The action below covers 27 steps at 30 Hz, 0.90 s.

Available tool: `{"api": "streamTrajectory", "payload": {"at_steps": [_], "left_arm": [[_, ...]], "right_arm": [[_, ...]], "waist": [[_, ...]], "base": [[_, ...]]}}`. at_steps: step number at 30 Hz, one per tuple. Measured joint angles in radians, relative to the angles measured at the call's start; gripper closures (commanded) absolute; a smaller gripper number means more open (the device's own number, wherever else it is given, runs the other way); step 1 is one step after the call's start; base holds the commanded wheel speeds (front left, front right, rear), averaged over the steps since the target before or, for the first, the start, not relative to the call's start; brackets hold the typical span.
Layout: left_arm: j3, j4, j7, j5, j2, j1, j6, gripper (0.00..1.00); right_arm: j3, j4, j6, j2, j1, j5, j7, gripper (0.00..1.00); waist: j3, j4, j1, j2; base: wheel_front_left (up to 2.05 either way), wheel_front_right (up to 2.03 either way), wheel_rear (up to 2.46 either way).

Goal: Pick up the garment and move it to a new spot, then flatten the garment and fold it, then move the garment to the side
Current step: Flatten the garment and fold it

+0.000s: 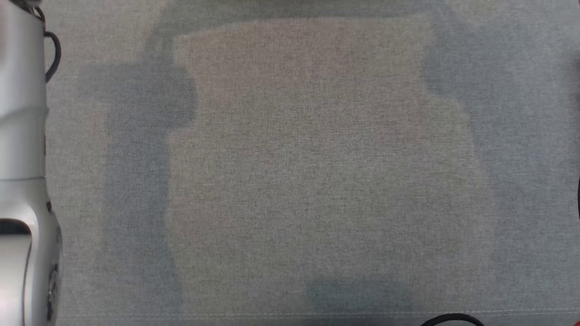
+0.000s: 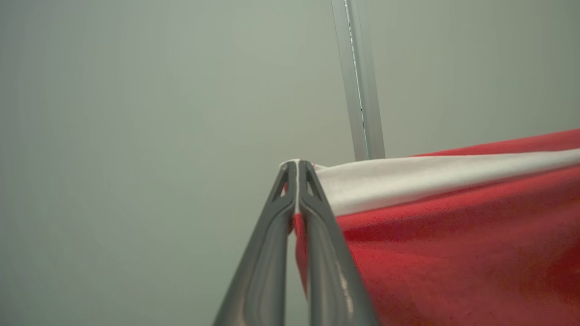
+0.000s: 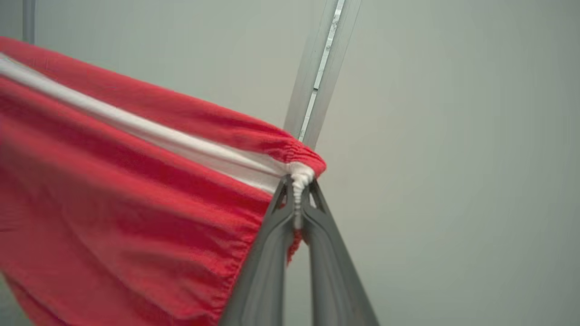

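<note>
The left gripper (image 2: 297, 166) and the right gripper (image 3: 297, 182) each pinch the red garment (image 2: 453, 244) tight — it stretches between them, against a pale wall (image 2: 136, 113). A shiny metal pole (image 2: 360, 90) stands behind it. A pale arm (image 1: 22, 136) shows over the grey bench (image 1: 317, 158).

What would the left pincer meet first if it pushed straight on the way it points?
Past the red-and-white fabric garment it grips, the left pincer likely meets the plain pale-green surface; depth unclear.
</note>
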<state>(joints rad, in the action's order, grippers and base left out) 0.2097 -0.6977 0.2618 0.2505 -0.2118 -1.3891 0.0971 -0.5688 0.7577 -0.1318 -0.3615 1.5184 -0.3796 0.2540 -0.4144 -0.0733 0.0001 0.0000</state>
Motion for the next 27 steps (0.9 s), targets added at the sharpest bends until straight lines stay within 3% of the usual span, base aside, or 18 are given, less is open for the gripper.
{"api": "streamTrajectory", "payload": {"at_steps": [5, 12, 20, 27], "left_arm": [[-0.051, 0.107, 0.0, -0.002, 0.023, 0.173, 0.008, 1.0], [-0.152, 0.198, 0.0, 0.01, 0.116, 0.623, 0.018, 1.0], [-0.212, 0.191, 0.0, 0.013, 0.16, 0.979, 0.031, 1.0], [-0.242, 0.162, 0.0, 0.013, 0.169, 1.186, 0.035, 1.0]], "right_arm": [[-0.033, -0.076, 0.0, -0.059, -0.085, -0.047, 0.008, 1.0], [-0.167, -0.304, 0.0, -0.147, -0.528, -0.202, 0.008, 1.0], [-0.244, -0.415, 0.0, -0.206, -0.919, -0.376, 0.009, 1.0], [-0.225, -0.378, -0.001, -0.157, -1.151, -0.409, 0.009, 1.0]], "waist": [[-0.073, -0.02, 0.0, 0.0], [-0.105, -0.027, 0.0002, 0.0], [-0.008, -0.025, -0.0001, 0.0], [0.16, 0.001, -0.0002, 0.0]], "base": [[0.0, 0.0, 0.0], [0.0, 0.0, 0.0], [0.0, 0.0, 0.0], [0.0, 0.0, 0.0]]}}
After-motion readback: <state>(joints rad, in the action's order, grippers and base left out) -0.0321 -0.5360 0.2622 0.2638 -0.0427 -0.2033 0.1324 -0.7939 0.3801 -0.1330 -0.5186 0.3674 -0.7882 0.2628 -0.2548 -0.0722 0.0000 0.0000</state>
